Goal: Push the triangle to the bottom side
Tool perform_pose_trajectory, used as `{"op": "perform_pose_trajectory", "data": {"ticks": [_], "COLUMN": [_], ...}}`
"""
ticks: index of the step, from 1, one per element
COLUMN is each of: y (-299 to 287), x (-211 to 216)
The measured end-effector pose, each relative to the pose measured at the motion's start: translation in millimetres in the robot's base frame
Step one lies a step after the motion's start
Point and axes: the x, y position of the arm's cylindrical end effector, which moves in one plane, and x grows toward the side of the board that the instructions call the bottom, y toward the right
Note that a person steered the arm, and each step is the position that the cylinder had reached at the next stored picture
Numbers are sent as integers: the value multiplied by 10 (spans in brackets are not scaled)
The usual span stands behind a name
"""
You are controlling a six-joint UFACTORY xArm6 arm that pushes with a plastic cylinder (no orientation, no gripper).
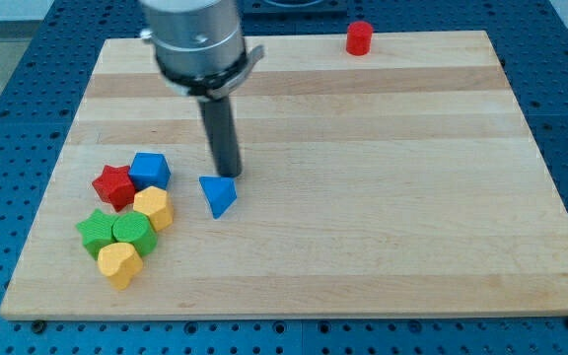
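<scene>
Leftmost, a cluster is seen at the frame's lower left: a red star block (113,184), a blue block (150,170), two yellow blocks (154,208) and two green blocks (133,231), packed touching. Just right of them, left of centre, the blue triangle (218,194) lies apart. My tip (228,175) is set just above it, seemingly touching its upper edge, presumably so a push drives it toward the frame's bottom. No jaws exist to open or close. At upper right, a red cylinder (360,37) stands on the wooden board (412,197).
</scene>
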Motion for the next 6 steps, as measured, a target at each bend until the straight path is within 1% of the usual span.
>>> {"op": "perform_pose_trajectory", "data": {"ticks": [1,2,4,6], "y": [501,578,147,-155], "x": [-134,-118,-12,342]}}
